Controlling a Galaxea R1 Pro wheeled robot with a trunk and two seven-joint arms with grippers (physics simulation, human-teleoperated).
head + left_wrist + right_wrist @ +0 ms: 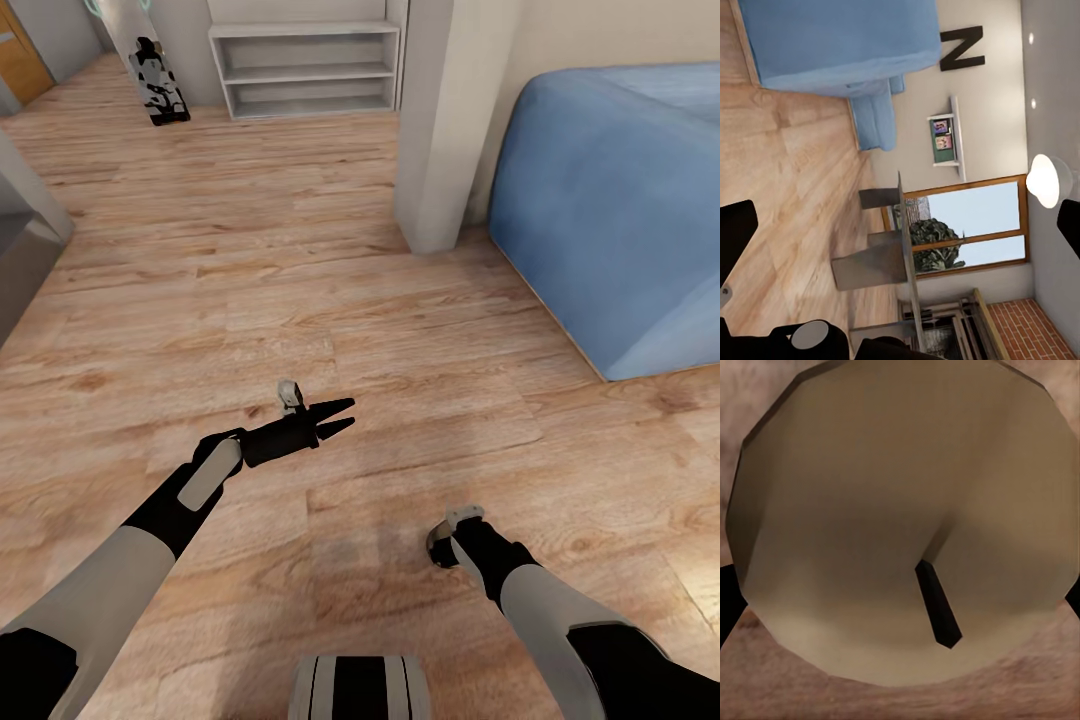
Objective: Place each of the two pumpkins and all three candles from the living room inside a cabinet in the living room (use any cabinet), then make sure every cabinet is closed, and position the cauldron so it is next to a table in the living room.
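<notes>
A pale cream candle (pixel 900 517) with a dark wick sits very close in the right wrist view, wood floor behind it. Dark fingertips (pixel 724 600) touch its two sides, so my right gripper (pixel 452 540) is shut on it. In the head view that gripper points down low over the floor and partly hides the candle. My left gripper (pixel 338 417) reaches forward over bare floor, open, with nothing between its fingers (pixel 735 232). The pumpkins, cabinet and cauldron are out of view.
A blue sofa (pixel 620 200) stands at the right, a white pillar (pixel 440 120) beside it. A white open shelf (pixel 305 70) stands against the far wall. A grey table (pixel 881 262), a window (pixel 967 225) and a brick fireplace (pixel 1020 330) appear in the left wrist view.
</notes>
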